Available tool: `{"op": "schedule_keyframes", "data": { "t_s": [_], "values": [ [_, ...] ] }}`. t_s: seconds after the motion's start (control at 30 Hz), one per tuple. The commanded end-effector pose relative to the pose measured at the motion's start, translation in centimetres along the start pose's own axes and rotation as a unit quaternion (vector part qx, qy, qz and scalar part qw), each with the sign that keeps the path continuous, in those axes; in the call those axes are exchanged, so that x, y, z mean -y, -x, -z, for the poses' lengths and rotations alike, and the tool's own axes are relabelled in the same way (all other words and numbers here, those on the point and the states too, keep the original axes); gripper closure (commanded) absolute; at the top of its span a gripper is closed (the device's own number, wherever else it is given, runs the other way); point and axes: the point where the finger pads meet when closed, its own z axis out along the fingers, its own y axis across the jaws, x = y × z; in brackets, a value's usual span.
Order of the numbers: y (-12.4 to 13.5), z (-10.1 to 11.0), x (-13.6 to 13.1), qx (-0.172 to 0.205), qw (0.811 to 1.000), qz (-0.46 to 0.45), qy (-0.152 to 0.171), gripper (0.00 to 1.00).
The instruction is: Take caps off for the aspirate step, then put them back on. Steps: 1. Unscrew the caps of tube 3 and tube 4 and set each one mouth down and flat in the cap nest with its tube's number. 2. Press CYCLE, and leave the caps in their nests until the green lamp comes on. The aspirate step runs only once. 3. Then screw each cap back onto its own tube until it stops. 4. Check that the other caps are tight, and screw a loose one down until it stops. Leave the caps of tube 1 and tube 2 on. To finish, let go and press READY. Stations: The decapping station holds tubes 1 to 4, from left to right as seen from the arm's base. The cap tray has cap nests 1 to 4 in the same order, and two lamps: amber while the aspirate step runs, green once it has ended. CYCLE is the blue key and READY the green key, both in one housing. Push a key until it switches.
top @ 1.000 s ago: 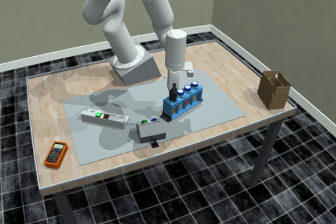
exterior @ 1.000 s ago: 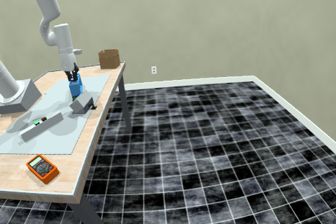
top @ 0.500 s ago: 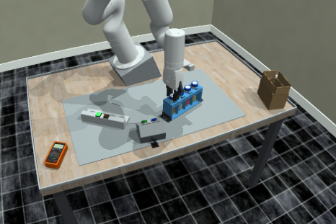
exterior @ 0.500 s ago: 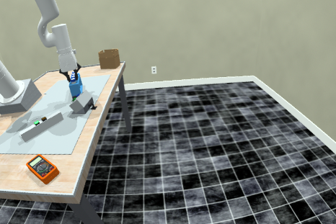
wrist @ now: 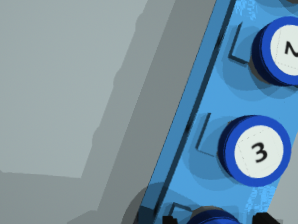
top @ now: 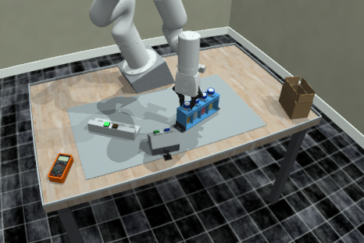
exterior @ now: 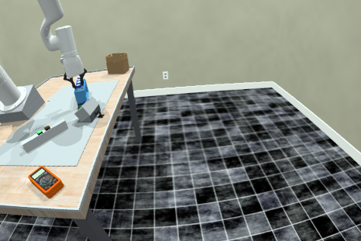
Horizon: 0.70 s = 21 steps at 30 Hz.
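The blue decapping station [top: 180, 119] [exterior: 80, 95] [wrist: 195, 95] holds four tubes, each with a blue-rimmed white cap on top. Cap 3 [wrist: 259, 151] and cap 2 [wrist: 287, 50] show in the wrist view. My gripper [top: 187, 103] [exterior: 78, 84] [wrist: 215, 219] points down over tube 4 at the near end. Its fingers stand slightly apart around cap 4 [wrist: 214, 218], which is partly cut off by the frame; it is open. The cap tray [top: 128, 133] [exterior: 46, 137] shows a bright green lamp [top: 106, 124] [exterior: 39, 132] and a dark amber lamp [top: 115, 126]. I see no caps in its nests.
A grey housing [top: 164, 144] [exterior: 88, 111] with a green key [top: 156, 131] and a blue key [top: 167, 130] stands beside the station's near end. An orange multimeter [top: 61, 168] [exterior: 46, 181] lies at the table corner. An open cardboard box [top: 295, 100] [exterior: 117, 63] stands beyond the station's far end.
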Motion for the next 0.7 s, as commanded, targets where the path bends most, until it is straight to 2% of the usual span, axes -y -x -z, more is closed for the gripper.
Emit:
{"op": "schedule_keyframes", "data": {
  "t_s": [0.0,0.03,0.07,0.53,0.67],
  "values": [
    [0.04,0.07,-0.09,-0.011,1.000,0.020,-0.018,0.54],
    [0.05,0.07,-0.10,-0.011,1.000,0.020,-0.018,0.54],
    [0.05,0.07,-0.10,-0.011,1.000,0.020,-0.018,1.00],
    [0.04,0.07,-0.10,-0.011,1.000,0.020,-0.018,1.00],
    [0.05,0.06,-0.10,-0.010,0.997,-0.080,-0.019,1.00]
  ]
}}
